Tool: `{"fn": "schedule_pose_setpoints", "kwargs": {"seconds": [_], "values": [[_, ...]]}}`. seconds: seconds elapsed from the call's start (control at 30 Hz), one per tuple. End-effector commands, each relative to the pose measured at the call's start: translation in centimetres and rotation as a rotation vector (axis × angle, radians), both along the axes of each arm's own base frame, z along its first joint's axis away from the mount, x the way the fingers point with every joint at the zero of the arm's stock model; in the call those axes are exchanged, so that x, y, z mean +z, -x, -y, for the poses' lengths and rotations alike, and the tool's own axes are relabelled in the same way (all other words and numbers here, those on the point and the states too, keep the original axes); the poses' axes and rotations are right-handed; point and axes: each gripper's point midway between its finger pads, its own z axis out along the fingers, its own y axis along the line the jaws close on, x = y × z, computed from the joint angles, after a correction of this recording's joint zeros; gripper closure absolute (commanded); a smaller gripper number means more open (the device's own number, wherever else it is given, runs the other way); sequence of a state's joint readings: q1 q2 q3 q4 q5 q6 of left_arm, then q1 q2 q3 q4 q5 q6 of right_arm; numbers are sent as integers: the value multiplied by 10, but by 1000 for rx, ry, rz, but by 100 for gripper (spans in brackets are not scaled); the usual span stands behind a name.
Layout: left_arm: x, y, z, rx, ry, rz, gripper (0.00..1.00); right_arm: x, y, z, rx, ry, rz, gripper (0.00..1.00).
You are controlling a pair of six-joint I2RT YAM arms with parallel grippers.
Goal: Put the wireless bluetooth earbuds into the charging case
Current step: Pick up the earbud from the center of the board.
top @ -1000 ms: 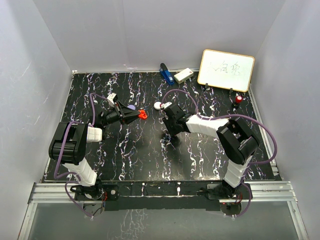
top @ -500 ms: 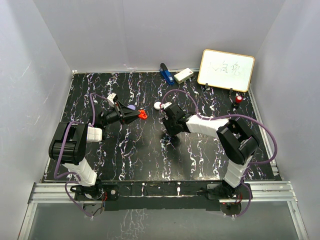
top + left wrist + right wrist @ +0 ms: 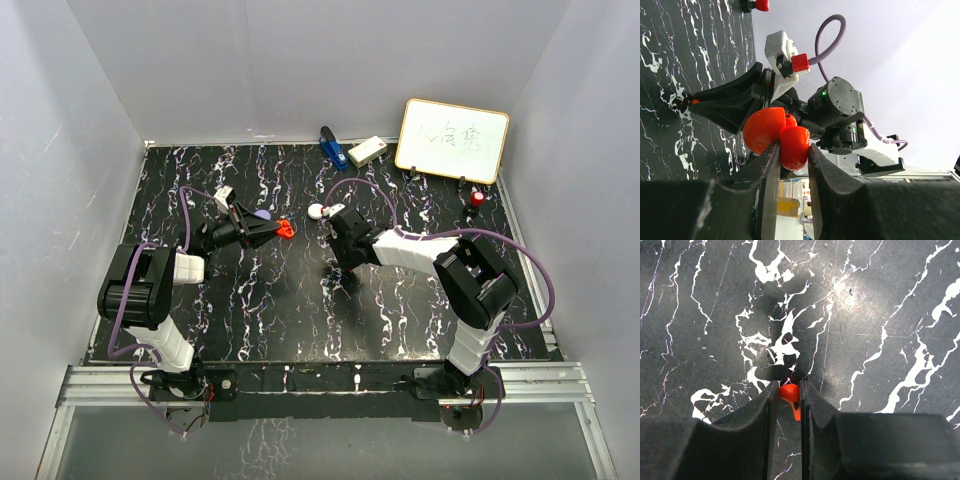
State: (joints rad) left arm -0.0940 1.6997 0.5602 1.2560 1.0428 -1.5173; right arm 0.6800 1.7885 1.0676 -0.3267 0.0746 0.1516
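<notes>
The left gripper [image 3: 792, 150] is clamped shut on a red charging case [image 3: 775, 132]. Its two fingers pinch one rounded half, so the case hangs in the air over the left middle of the black marbled table [image 3: 890, 315]. Held off the surface like this, the case seems to be offered sideways toward the other arm. The right gripper [image 3: 788, 390], just right of centre, points down with its tips at the table and is closed on a tiny red earbud [image 3: 791, 399]. The pinch looks meant to lift the earbud and carry it left to the case. Only the right wrist view shows the earbud clearly, wedged between the fingers with its thin end pointing back toward the camera. From above only a small red bit of it shows at the gripper's tips. The left wrist view alone shows how the case is gripped, with the right arm beyond it. The top view gives the layout. The two grippers are near each other but apart, and a white piece [image 3: 317, 211] and a purple piece [image 3: 262, 214] lie just beyond them on the far side.
</notes>
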Motion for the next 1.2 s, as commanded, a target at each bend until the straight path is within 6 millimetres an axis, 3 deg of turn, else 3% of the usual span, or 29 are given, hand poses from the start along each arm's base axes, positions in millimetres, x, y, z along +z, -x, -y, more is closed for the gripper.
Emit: {"fn": "schedule_pose_setpoints", "kwargs": {"seconds": [0.0, 0.2, 0.47, 0.6, 0.77, 0.93, 1.17], "values": [[18, 4, 1, -10, -1, 93, 100, -18, 13, 10, -2, 35, -57, 85], [18, 4, 1, -10, -2, 92, 100, 14, -3, -8, 14, -76, 22, 93], [20, 10, 8, -24, 1, 96, 100, 111, -46, -35, 42, -381, 258, 100], [23, 15, 13, -40, 13, 94, 100, 161, -54, -43, 104, -547, 426, 100], [31, 17, 19, -37, 38, 90, 100, 202, -53, -51, 205, -723, 583, 100], [36, 15, 26, -32, 37, 85, 100, 224, -46, -59, 304, -840, 643, 100], [39, 14, 28, -11, 49, 77, 100, 257, -22, -59, 432, -991, 829, 100]]}}
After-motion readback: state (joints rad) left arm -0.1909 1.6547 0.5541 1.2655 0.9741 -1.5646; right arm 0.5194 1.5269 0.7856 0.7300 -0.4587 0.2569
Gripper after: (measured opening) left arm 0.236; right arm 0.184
